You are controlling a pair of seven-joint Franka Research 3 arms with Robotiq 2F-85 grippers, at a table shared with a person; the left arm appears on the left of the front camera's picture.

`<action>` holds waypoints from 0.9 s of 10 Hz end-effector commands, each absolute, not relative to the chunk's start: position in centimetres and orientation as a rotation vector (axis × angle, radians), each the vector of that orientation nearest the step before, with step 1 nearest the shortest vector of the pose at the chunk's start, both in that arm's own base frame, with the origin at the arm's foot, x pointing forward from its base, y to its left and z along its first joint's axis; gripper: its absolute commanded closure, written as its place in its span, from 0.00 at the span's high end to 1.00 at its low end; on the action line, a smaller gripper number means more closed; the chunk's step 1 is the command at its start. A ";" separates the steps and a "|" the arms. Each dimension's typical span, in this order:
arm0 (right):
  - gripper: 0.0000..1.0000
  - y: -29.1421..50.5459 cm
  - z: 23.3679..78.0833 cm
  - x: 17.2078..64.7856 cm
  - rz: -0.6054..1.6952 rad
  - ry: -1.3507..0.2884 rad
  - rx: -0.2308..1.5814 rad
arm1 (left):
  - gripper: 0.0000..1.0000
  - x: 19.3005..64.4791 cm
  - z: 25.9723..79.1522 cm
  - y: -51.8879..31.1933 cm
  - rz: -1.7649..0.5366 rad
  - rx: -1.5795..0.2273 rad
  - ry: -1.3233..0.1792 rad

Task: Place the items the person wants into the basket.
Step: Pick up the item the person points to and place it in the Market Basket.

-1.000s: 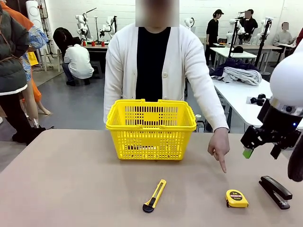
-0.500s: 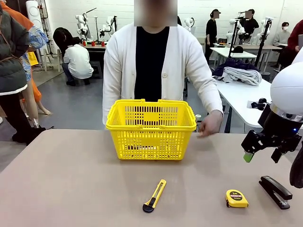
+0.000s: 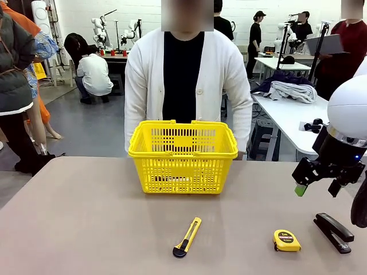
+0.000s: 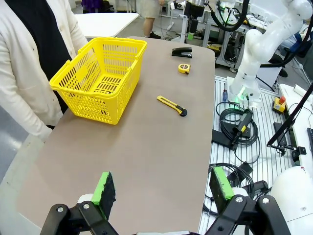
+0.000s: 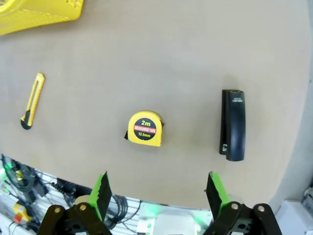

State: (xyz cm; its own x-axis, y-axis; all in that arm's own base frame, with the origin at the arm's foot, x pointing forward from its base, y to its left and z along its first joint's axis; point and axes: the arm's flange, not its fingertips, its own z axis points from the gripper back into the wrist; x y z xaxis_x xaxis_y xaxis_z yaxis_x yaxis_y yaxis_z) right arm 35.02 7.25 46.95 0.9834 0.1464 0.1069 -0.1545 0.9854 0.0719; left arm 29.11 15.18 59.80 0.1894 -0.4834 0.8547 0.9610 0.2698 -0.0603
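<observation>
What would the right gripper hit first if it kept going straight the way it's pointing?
Probably the tape measure, lying nearly centred ahead of the open right gripper; if slightly off line, bare table.

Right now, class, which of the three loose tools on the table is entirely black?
The stapler, at the table's right edge beside the tape measure. The tape measure and the utility knife are both mainly yellow.

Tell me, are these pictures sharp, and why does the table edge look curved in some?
Front view: sharp, evenly lit, the utility knife and tape measure casting soft shadows. Right wrist view: the wide lens curves the table edge; the "2m" label is readable. Left wrist view: the basket is crisp, with the table tapering away.
</observation>
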 end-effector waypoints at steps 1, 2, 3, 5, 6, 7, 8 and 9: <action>1.00 9.2 44.7 34.8 0.125 -0.135 0.070 | 1.00 29.1 59.9 15.3 -1.160 -0.712 -0.863; 1.00 10.0 43.6 34.8 0.113 -0.147 0.064 | 1.00 29.1 59.9 15.3 -1.160 -0.712 -0.863; 1.00 10.6 42.1 34.9 0.104 -0.143 0.068 | 1.00 29.1 59.9 15.3 -1.160 -0.712 -0.863; 1.00 11.0 39.4 34.8 0.082 -0.129 0.046 | 1.00 29.1 59.9 15.3 -1.160 -0.712 -0.863; 1.00 11.4 38.1 34.9 0.085 -0.110 0.033 | 1.00 29.1 59.9 15.3 -1.160 -0.712 -0.863; 1.00 11.6 36.9 35.3 0.064 -0.094 -0.004 | 1.00 29.1 59.9 15.3 -1.160 -0.712 -0.863; 1.00 11.8 35.8 35.7 0.070 -0.057 -0.007 | 1.00 29.1 59.9 15.3 -1.160 -0.712 -0.863; 1.00 12.2 34.8 35.9 0.082 -0.028 -0.001 | 1.00 29.1 59.9 15.3 -1.160 -0.712 -0.863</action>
State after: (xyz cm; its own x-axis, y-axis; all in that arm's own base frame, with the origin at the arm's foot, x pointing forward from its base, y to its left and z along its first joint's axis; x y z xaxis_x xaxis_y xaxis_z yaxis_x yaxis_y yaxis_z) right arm 37.63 12.20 36.89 0.9953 0.0918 0.0304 -0.0925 0.9954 0.0235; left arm 29.12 15.18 59.81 0.1889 -0.4822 0.8554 0.9610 0.2700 -0.0600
